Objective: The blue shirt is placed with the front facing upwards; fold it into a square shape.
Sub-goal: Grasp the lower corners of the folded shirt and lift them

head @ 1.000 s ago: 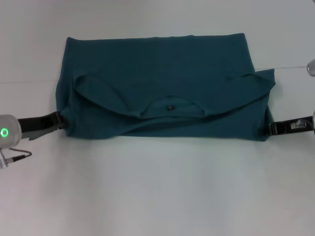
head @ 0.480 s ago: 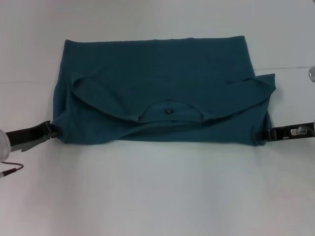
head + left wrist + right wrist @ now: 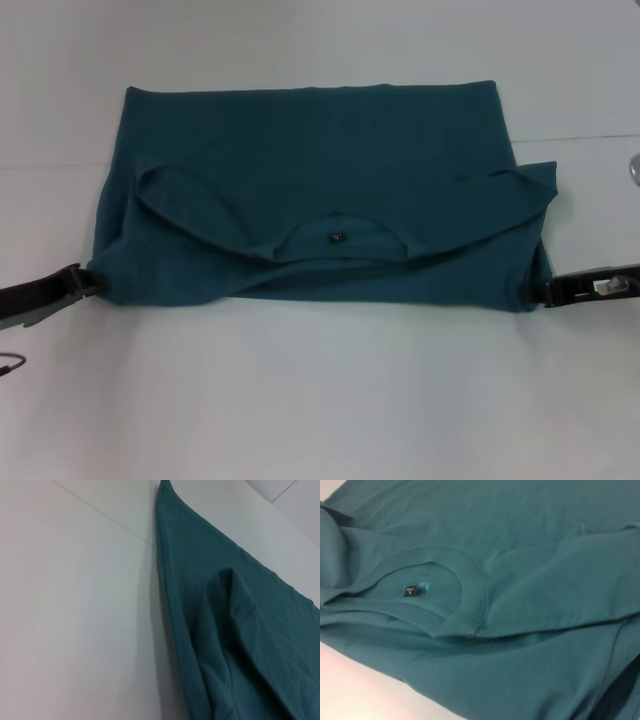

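Both grippers have drawn the near fold toward 6 o'clock, the left gripper (image 3: 85,280) also outward toward 9 o'clock. One dark teal-blue cotton T-shirt (image 3: 320,160), folded across, lies centred on the one white table (image 3: 320,400). Left gripper and right gripper (image 3: 540,292) each clamp a near corner, probably to tension the fold flat.

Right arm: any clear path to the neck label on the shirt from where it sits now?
Probably yes. The right tool is at the shirt's near right corner, and the label lies exposed in the open neckline, facing up. Only flat cloth lies between them. The left tool is at the opposite corner, out of the way.
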Available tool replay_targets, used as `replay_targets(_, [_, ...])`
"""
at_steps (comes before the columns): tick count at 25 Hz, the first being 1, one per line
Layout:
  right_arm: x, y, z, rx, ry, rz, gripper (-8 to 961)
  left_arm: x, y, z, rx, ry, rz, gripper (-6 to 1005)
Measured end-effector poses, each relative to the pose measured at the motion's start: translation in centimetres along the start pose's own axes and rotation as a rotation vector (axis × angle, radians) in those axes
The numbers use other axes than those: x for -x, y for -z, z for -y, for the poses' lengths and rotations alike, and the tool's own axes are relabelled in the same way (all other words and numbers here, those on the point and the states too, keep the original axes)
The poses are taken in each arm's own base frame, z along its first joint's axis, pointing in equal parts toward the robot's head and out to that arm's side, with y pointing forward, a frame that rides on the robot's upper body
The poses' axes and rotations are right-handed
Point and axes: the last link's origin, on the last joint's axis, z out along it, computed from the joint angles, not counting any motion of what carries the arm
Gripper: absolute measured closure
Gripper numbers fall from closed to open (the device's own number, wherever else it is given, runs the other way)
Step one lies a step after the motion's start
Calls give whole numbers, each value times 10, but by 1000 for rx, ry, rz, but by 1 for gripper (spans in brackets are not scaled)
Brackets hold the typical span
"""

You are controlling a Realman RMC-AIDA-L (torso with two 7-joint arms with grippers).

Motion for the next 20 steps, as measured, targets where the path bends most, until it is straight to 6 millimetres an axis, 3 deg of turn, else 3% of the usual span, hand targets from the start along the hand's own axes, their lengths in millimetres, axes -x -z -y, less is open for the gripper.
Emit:
replay_targets(10, [-18, 7, -5, 39, 38, -3, 914, 17, 20, 20, 34, -15, -33, 957])
replay_targets(20, [-31, 10, -5, 70, 42, 6, 913, 25, 28, 27, 52, -13, -40, 957])
